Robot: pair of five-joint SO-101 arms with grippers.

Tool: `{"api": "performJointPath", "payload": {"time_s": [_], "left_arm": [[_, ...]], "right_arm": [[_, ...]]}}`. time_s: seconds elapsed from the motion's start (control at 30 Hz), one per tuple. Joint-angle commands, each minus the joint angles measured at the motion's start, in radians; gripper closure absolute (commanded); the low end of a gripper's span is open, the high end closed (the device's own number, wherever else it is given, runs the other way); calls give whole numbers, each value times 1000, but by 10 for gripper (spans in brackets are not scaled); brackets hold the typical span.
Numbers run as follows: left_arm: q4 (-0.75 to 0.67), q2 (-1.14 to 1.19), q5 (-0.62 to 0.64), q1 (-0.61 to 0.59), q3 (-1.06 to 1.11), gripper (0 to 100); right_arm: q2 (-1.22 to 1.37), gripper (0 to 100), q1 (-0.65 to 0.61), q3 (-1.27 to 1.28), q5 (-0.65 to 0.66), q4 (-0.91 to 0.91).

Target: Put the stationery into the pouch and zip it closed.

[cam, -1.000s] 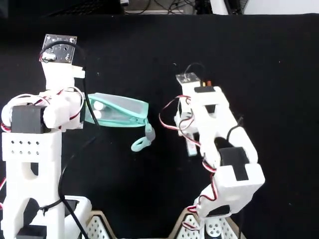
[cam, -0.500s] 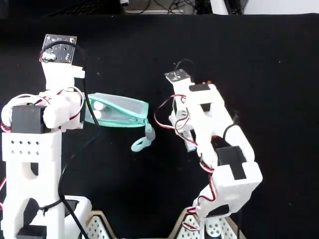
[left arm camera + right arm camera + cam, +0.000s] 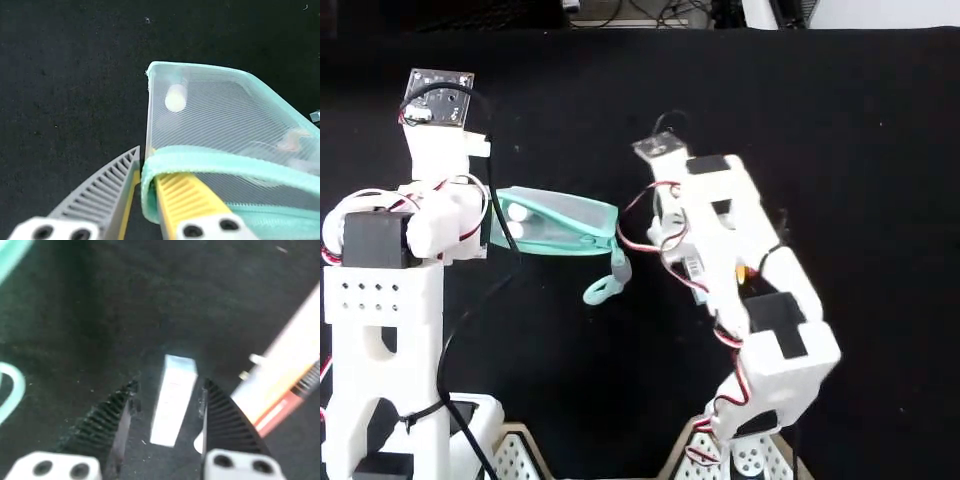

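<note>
A teal mesh pouch (image 3: 558, 225) is held up above the black table, its zip open and its loop pull (image 3: 604, 287) trailing toward the arms' bases. My left gripper (image 3: 146, 166) is shut on the pouch's end edge, one grey finger (image 3: 102, 192) outside and one yellow finger (image 3: 182, 197) inside. A white stick (image 3: 175, 97) shows through the mesh. My right gripper (image 3: 169, 387) is open, hanging over a small white eraser block (image 3: 173, 402) that lies between its black fingers. A white and orange pen (image 3: 285, 372) lies just beside that block.
The right arm (image 3: 725, 235) stands to the right of the pouch and covers the eraser and pen from above. The teal loop pull (image 3: 11, 389) lies close to the right gripper. Black cloth stretches bare to the far side and to the right.
The right arm has swung left, toward the pouch, and turned its wrist. The left arm and the pouch have stayed where they were.
</note>
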Motion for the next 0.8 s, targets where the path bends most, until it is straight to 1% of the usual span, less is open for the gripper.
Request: {"api": "performJointPath", "payload": {"time_s": [0.0,0.17,0.27,0.37,0.43,0.6,0.7,0.77], "left_arm": [[-18,0,-3,-5,-2,970],[-18,0,-3,-5,-2,970],[-18,0,-3,-5,-2,970],[-18,0,-5,-5,-2,970],[-18,0,-29,-5,-2,970],[-20,0,-34,-5,-2,970],[-18,0,-34,-5,-2,970],[-17,0,-34,-5,-2,970]], "right_arm": [[35,805,-25,-65,9,6],[160,818,2,-143,11,9],[208,889,26,-188,14,9],[216,991,37,-197,40,11],[216,978,38,-197,46,35],[183,986,37,-185,48,58],[88,986,38,-151,48,57],[-27,986,40,-108,48,54]]}}
